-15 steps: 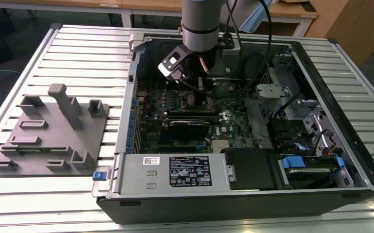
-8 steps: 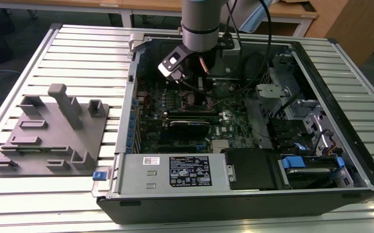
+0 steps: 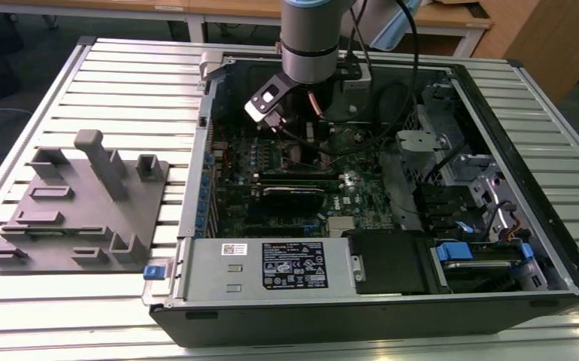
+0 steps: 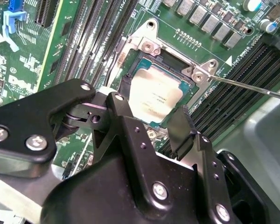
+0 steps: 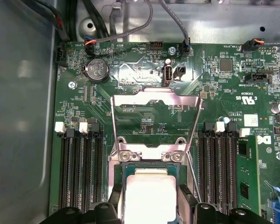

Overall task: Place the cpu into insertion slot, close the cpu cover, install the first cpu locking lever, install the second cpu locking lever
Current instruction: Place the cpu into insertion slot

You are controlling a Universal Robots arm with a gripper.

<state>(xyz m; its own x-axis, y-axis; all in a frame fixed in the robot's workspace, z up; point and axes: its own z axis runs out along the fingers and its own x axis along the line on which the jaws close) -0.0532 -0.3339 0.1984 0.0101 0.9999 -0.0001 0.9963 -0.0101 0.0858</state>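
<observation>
Flanking the cpu at two opposite edges, fingers are part open around it right at the insertion slot, far-centre of the board; seated or not, can't tell. Cpu cover stands open beyond. Est.: light, stiff, fragile underside, slick metal top. Hold by edges only, min. squeeze, keep level.

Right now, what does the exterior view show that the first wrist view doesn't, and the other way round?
Exterior view: the computer case, the grey block beside it on the table, the labelled grey box and the robot arm reaching in. First wrist view: the cpu sitting in the insertion slot, the cpu cover flipped up, a round battery. Both: the green board.
</observation>
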